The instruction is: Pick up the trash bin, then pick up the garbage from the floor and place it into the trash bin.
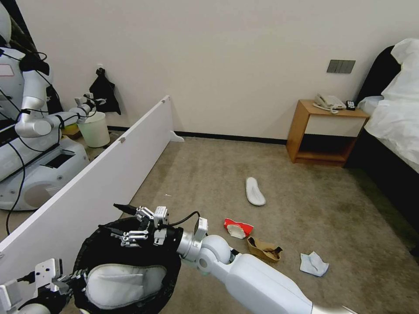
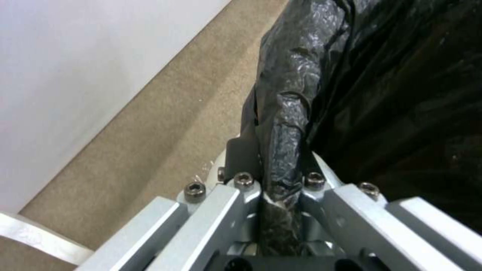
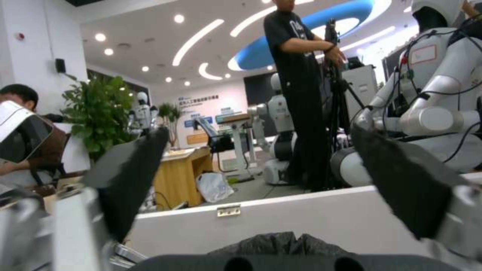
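Head view: right claw (image 1: 124, 226), fingers apart, empty, above the bin's (image 1: 168, 279) far rim. Left claw (image 2: 281, 188), clamped on the bin's bagged rim, near side. Slipper (image 1: 122, 285) inside bin. On the floor beyond: carton (image 1: 237, 228), paper scrap (image 1: 264, 250), tissue (image 1: 313, 264), second slipper (image 1: 254, 191). White panel (image 1: 100, 179) at left.
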Robot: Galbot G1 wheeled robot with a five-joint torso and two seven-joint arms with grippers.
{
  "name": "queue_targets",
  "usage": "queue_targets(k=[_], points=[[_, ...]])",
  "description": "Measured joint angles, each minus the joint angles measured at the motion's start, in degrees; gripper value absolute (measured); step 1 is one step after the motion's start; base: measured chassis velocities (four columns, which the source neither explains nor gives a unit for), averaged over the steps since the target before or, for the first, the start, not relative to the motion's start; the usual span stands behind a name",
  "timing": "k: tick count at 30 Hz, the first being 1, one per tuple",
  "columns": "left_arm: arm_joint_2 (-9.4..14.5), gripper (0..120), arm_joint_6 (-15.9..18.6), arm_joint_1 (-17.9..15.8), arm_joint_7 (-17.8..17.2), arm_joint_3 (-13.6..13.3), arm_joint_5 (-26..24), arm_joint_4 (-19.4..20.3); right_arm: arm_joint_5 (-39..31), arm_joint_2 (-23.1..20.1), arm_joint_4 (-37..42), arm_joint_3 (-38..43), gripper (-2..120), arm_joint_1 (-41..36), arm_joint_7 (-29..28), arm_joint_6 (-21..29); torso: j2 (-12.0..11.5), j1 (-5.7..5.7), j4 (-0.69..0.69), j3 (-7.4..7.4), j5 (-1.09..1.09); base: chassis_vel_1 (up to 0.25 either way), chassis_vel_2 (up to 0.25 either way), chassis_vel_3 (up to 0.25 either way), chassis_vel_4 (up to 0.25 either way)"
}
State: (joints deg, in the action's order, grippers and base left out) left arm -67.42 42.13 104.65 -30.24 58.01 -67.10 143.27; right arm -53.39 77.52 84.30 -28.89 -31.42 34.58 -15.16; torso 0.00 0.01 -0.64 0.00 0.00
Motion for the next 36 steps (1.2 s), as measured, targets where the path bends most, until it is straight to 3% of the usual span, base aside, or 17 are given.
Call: queue_targets(k=[7,10,15,19,20,21,24,25,28,31,33,34,36], points=[[0.06,2,0.01,-0.24,-0.12,0.0,-0.08,0.0,-0.01,0.37,0.65,1.47,100,-0.34,-0.39,-0.15,0.0,0.0,0.0,0.0,0.0,0.0,0.0,0.0,0.0],[0.06,2,0.01,-0.45,-0.12,-0.03,-0.05,-0.06,0.56,0.99,1.96,5.1,100,-0.87,-3.43,-0.25,0.0,0.0,0.02,0.0,0.0,0.0,0.0,0.0,0.0],[-0.83,2,0.01,-1.64,-0.09,-0.33,0.36,-0.4,2.97,-1.6,7.37,16.87,100,-3.85,-17.35,3.11,0.0,0.0,-0.01,0.0,0.01,0.0,0.0,0.0,0.0],[-0.84,2,0.02,-1.78,0.37,-0.6,1.04,-0.52,6.15,-3.5,9.65,21.56,100,-6.09,-23.0,4.8,0.0,0.0,-0.01,0.0,0.01,0.0,0.0,0.0,0.0],[-0.85,2,0.02,-2.37,0.49,-0.92,1.25,-0.53,9.96,-5.47,11.66,26.08,100,-8.89,-29.39,5.83,0.0,0.0,0.02,0.0,0.02,0.0,0.0,0.0,0.0],[-0.85,2,0.02,-2.37,0.49,-0.92,1.25,-0.53,9.96,-5.47,11.66,26.08,100,-8.89,-29.39,5.83,0.0,0.0,0.02,0.0,0.02,0.0,0.0,0.0,0.0],[-0.73,2,0.02,-3.52,0.79,-1.64,1.85,-0.52,14.11,-11.13,15.92,32.83,100,-16.25,-37.6,6.44,0.0,0.0,0.0,0.0,0.03,0.0,0.0,0.0,0.0],[-0.73,2,0.02,-3.52,0.79,-1.64,1.85,-0.52,14.11,-11.13,15.92,32.83,100,-16.25,-37.6,6.44,0.0,0.0,0.0,0.0,0.03,0.0,0.0,0.0,0.0],[-0.56,2,0.02,-5.08,1.37,-2.34,3.44,-0.78,17.15,-19.34,20.13,44.76,100,-27.32,-38.5,6.87,0.0,0.0,-0.05,0.0,0.03,0.0,0.0,0.0,0.0],[-0.61,2,0.02,-5.49,1.47,-2.5,3.53,-0.91,18.19,-20.53,21.25,48.9,100,-30.64,-38.14,6.95,0.01,0.0,-0.03,-0.01,0.02,0.0,0.0,0.0,0.0],[-0.74,2,0.02,-5.77,2.12,-2.96,3.62,-1.42,21.65,-21.46,25.0,59.88,100,-40.97,-37.03,8.06,0.0,0.0,0.0,0.0,0.06,0.0,0.0,0.0,0.0],[-0.74,2,0.02,-5.77,2.12,-2.96,3.62,-1.42,21.65,-21.46,25.0,59.88,100,-40.97,-37.03,8.06,0.0,0.0,0.0,0.0,0.06,0.0,0.0,0.0,0.0],[-0.73,2,0.02,-5.65,2.7,-3.32,4.42,-2.04,24.59,-20.28,27.9,67.19,100,-48.08,-36.04,8.88,0.01,0.0,-0.04,-0.01,-0.03,0.0,0.0,0.0,0.0]])
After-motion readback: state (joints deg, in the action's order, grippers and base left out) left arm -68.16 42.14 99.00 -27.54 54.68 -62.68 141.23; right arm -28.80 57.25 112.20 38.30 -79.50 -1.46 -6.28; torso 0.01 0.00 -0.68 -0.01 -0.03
